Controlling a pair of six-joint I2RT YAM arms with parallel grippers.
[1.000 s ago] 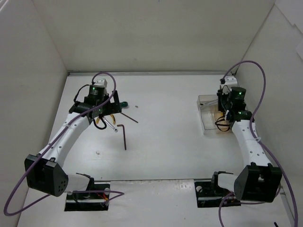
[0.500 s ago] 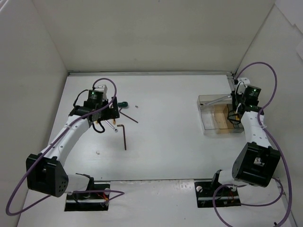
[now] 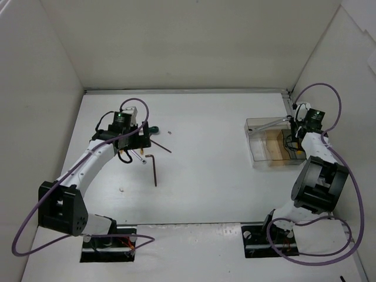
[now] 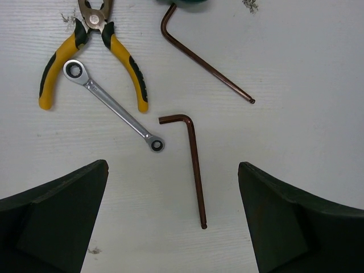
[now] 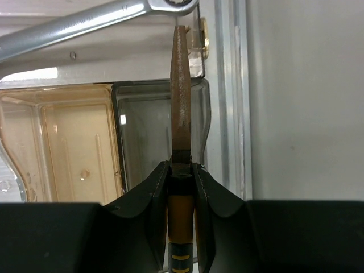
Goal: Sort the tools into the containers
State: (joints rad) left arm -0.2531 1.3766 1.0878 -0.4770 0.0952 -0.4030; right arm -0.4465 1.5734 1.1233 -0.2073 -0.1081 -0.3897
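In the left wrist view, yellow-handled pliers, a silver wrench and two thin L-shaped hex keys lie on the white table. The green screwdriver handle just shows at the top edge. My left gripper hovers open above them, its fingers either side of the nearer hex key's long end. My right gripper is shut on a yellow-handled tool with a rusty metal tip, held over the clear containers. A second silver wrench rests in the back container.
The containers stand at the table's right, close to the right wall and its metal rail. A tiny scuff mark is beside the screwdriver. One hex key points toward the table's middle.
My right arm has swung right toward the wall, its elbow now farther from the base. My left gripper sank slightly over the tools, still open.
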